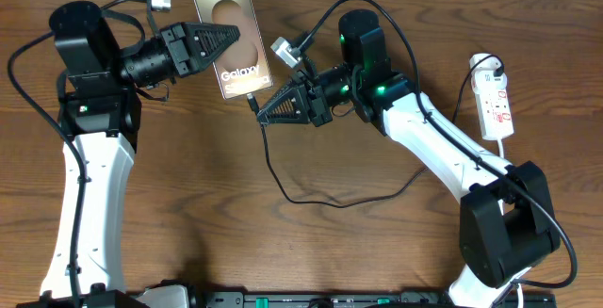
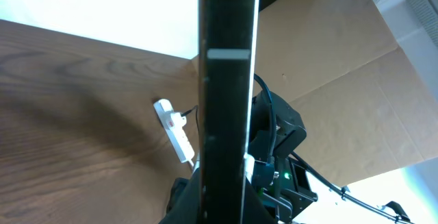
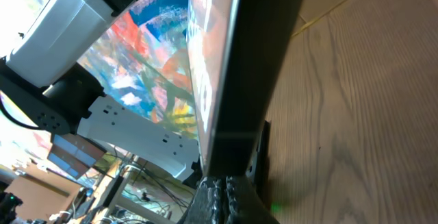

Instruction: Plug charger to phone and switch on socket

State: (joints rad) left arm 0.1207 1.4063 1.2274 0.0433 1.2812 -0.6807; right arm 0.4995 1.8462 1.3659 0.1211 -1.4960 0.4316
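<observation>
Clamping the phone [image 1: 221,7] in the left gripper [image 1: 229,37] to steady its lower edge for the right gripper [image 1: 263,117], pinched shut on the charger [image 1: 320,202] by its tip, with the socket [image 1: 495,101] well apart

The 1 surface [image 1: 236,242] has 1 phone [image 1: 226,2] held above it at the far middle, 1 charger [image 1: 283,191] trailing nearer, and 1 socket [image 1: 494,101] at the far right. There are 2 arms, 1 left arm [image 1: 89,186] and 1 right arm [image 1: 443,143], with 2 pincers: 1 left pincer [image 1: 236,35] and 1 right pincer [image 1: 263,116].
</observation>
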